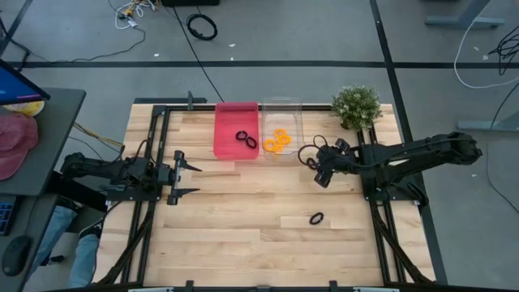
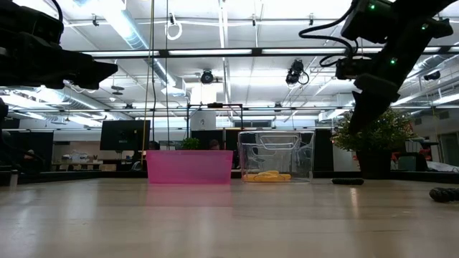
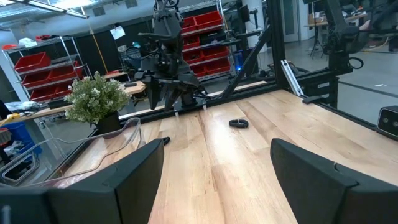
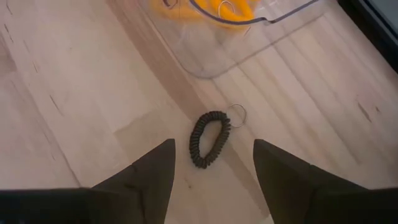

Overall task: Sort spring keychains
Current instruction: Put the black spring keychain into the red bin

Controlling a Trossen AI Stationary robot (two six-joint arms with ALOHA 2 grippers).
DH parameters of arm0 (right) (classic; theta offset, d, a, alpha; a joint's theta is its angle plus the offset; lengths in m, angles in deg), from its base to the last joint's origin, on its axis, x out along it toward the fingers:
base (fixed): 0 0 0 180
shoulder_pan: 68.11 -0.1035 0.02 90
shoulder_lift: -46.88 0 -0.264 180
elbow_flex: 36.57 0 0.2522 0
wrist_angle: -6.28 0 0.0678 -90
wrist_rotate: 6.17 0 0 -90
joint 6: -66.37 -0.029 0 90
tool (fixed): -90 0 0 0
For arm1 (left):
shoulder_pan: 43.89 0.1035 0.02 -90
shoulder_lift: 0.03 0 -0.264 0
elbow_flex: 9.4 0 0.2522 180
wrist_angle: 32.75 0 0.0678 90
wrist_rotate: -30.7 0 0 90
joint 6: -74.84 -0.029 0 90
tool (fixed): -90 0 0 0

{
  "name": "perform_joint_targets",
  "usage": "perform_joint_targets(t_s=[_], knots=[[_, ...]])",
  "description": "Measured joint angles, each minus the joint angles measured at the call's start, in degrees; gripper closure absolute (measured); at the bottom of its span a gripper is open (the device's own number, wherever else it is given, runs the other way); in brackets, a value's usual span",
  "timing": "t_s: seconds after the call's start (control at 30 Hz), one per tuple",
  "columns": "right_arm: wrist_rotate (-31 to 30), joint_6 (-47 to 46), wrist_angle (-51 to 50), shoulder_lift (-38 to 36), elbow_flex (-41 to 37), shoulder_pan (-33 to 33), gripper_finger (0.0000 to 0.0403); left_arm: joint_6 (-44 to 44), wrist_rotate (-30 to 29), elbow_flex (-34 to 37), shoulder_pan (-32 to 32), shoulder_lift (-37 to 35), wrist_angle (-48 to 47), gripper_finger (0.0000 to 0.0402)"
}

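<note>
Black spring keychains (image 1: 246,139) lie in the pink bin (image 1: 225,130). Orange ones (image 1: 276,142) lie in the clear bin (image 1: 292,109). One black keychain (image 4: 208,139) with a metal ring lies flat on the table by the clear bin's near right corner, and shows in the low view (image 2: 348,181). Another black keychain (image 1: 316,218) lies nearer the front. My right gripper (image 4: 211,165) is open, well above the table (image 2: 362,118). It hangs over the keychain by the bin, with a finger to either side in the wrist view. My left gripper (image 1: 193,179) is open and empty at the table's left.
A potted plant (image 1: 357,105) stands at the far right corner, behind my right arm. The two bins stand side by side at the far edge. Bare wood lies between the bins and the near edge (image 1: 243,235).
</note>
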Motion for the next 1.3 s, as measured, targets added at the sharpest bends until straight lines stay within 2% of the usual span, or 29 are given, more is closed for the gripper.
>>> perform_joint_targets(t_s=[0.23, 0.53, 0.8, 1.13, 1.3], knots=[[0.0, -1.3, 0.3, 0.0, -0.1, 0.2, 0.0182, 0.0, 0.0, 0.0, 0.0, 0.0, 0.0, 0.0103], [3.0, 0.5, 9.5, 0.0, -7.3, 2.6, 0.0182, 0.0, 0.0, 0.0, 0.0, 0.0, 0.0, 0.0103], [3.0, 1.8, 18.2, 0.7, -12.9, 6.3, 0.0182, 0.0, 0.0, 0.0, 0.0, 0.0, 0.0, 0.0103], [3.6, 5.8, 29.0, 9.9, -13.4, 8.3, 0.0182, 0.0, 0.0, 0.0, 0.0, 0.0, 0.0, 0.0103], [5.3, 5.8, 30.6, 16.0, -13.4, 10.4, 0.0182, 0.0, 0.0, 0.0, 0.0, 0.0, 0.0, 0.0103]])
